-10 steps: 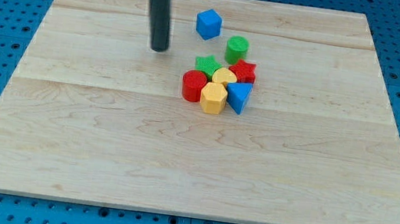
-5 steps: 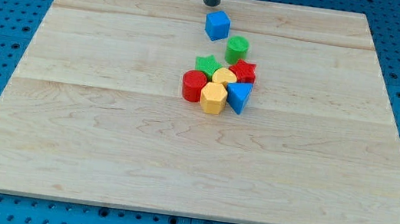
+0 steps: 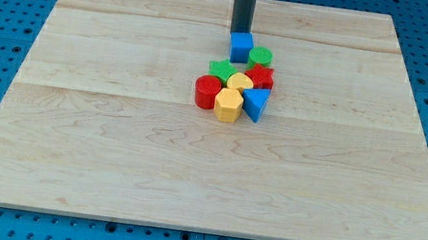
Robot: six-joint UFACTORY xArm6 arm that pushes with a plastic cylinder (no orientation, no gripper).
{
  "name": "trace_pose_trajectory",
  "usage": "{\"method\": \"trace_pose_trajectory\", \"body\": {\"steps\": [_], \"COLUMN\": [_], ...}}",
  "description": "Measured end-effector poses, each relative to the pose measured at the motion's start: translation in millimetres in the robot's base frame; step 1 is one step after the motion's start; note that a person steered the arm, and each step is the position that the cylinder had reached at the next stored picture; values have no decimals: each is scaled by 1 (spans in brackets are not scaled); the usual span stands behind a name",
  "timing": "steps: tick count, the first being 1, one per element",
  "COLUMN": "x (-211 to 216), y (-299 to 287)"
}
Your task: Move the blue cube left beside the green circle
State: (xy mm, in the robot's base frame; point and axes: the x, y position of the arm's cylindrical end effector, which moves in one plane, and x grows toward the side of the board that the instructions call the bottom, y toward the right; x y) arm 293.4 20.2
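My tip (image 3: 241,32), a bare rod with no jaws to open or close, touches the far side of the blue cube (image 3: 241,46), which sits just left of the green circle (image 3: 259,57).

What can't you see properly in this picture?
- My tip: its very end meets the blue cube at the cube's far edge, so whether they touch is unclear.
- The rod's top: cut off by the view's top edge.
- Green star: partly hidden by the red cylinder and yellow heart.
- Red star: lower part hidden by the blue triangle.
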Motion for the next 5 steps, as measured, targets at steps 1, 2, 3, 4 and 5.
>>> {"method": "trace_pose_trajectory", "body": {"steps": [1, 2, 3, 4, 5], "x": [18, 30, 35, 35, 3], "y": [0, 0, -2, -25, -43]}}
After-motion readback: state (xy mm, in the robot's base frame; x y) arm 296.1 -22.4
